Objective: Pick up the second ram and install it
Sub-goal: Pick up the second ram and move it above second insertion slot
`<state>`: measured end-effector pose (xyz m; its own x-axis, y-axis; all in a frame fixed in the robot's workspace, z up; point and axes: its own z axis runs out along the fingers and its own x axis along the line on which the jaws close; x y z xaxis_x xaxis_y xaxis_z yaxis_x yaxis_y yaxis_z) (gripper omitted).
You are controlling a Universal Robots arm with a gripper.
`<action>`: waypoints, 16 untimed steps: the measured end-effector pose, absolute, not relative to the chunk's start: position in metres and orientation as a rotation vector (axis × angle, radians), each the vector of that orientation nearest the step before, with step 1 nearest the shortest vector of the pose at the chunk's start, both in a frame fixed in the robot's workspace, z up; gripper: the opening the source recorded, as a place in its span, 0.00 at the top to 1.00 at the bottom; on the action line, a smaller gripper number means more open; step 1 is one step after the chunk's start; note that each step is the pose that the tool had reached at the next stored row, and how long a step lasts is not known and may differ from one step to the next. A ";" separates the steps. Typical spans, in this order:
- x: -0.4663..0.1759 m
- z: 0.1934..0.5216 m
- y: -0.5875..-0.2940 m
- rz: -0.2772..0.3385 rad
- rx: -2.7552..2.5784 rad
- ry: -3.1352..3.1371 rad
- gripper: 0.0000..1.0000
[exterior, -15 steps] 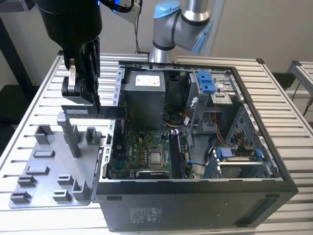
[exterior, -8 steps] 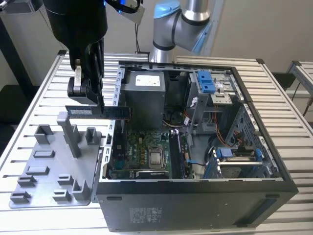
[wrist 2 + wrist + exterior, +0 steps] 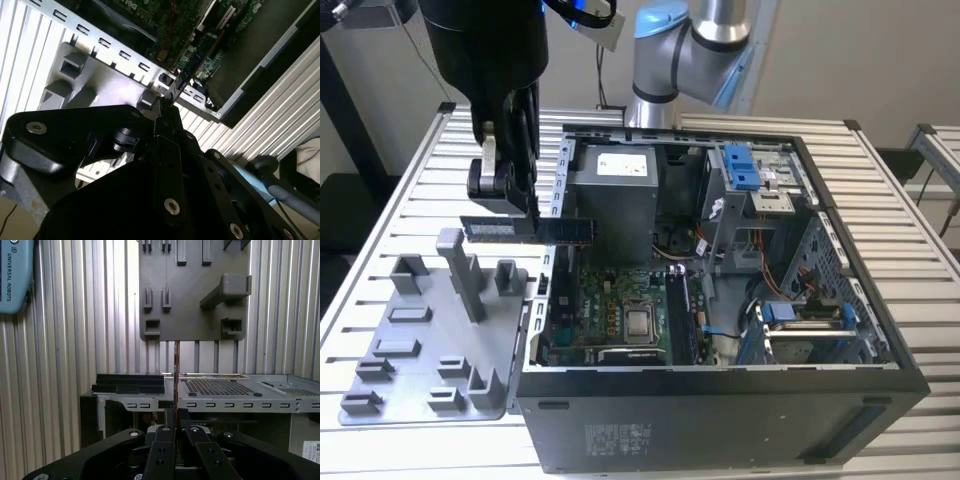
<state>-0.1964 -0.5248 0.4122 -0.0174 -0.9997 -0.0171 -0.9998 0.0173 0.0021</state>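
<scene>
The second ram [image 3: 555, 230] is a thin dark stick with a pale label, held level in the air. It hangs over the gap between the grey peg holder [image 3: 420, 335] and the open PC case's wall [image 3: 548, 200] on the exterior view's left. My gripper [image 3: 513, 212] is shut on it from above, near its middle. In both wrist views the ram appears edge-on as a narrow strip [image 3: 176, 371] [image 3: 186, 76] sticking out from between the black fingers [image 3: 165, 432]. The motherboard [image 3: 620, 310] lies below, inside the case.
The PC case [image 3: 720, 395] lies open on the slatted table [image 3: 380, 270], with a power supply [image 3: 615, 195], blue drive clips [image 3: 742, 165] and cables inside. The holder's tall pegs [image 3: 460, 265] stand just under the ram. The arm's base [image 3: 670, 60] rises behind the case.
</scene>
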 end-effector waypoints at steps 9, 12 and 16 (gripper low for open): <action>-0.186 0.412 -0.525 0.021 -2.195 2.233 0.86; -0.183 0.412 -0.526 0.021 -2.194 2.233 0.86; -0.176 0.412 -0.526 0.021 -2.195 2.233 0.86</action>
<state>-0.1761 -0.5259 0.4123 -0.0174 -0.9997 -0.0170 -0.9998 0.0173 0.0022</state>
